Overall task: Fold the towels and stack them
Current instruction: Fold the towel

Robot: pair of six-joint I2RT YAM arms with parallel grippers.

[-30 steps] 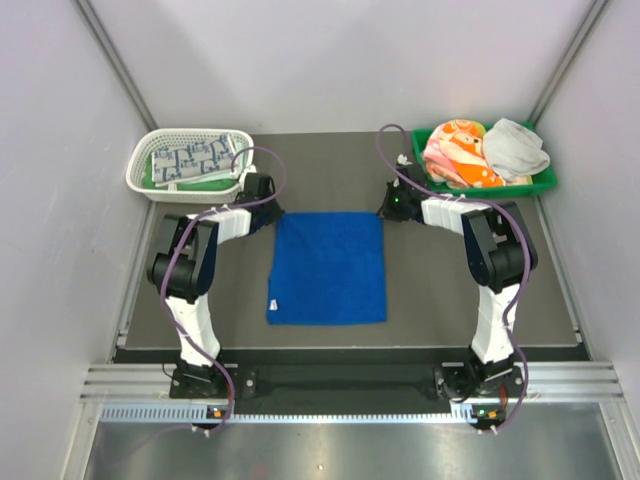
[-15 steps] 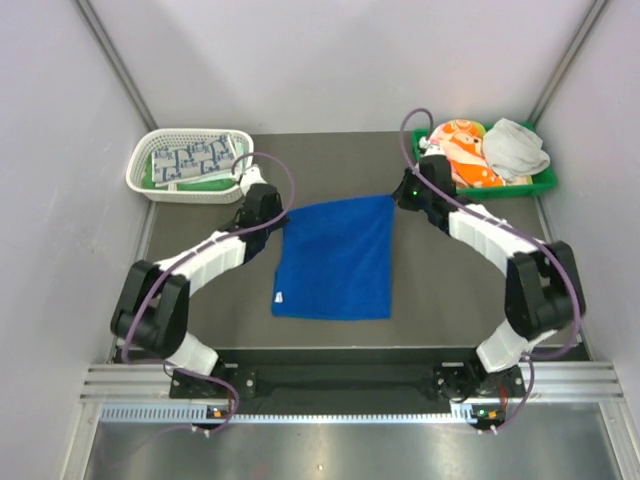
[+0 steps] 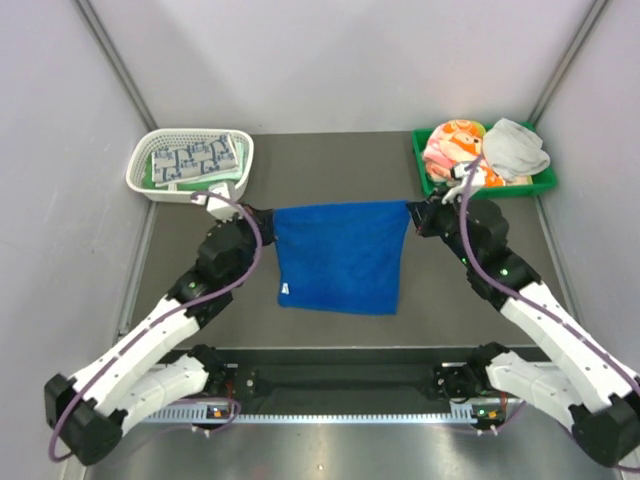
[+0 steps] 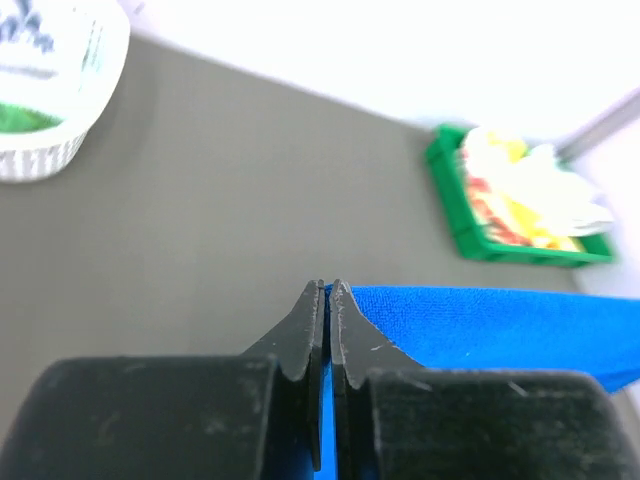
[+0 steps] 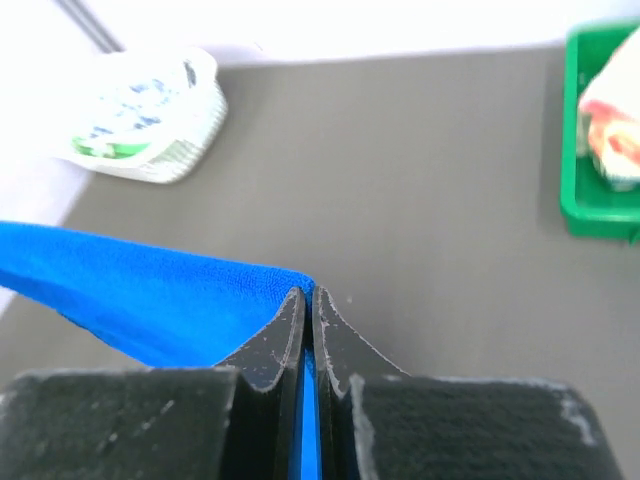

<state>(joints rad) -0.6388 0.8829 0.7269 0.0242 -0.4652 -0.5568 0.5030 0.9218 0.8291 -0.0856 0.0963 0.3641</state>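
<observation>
The left gripper [image 3: 270,213] and right gripper [image 3: 413,213] are each pressed together on a far corner of the blue towel [image 3: 340,258], which hangs taut between them over the middle of the table [image 3: 330,165]. Each bite is thin, right at the hem, so any outward pull could slip a corner free. If one arm travels ahead of the other, the fold would likely land skewed.

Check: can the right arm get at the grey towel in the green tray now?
Probably not yet: the right end effector is shut on the blue towel's corner. Otherwise the way looks free: the grey towel lies uncovered in the green tray nearby.
</observation>
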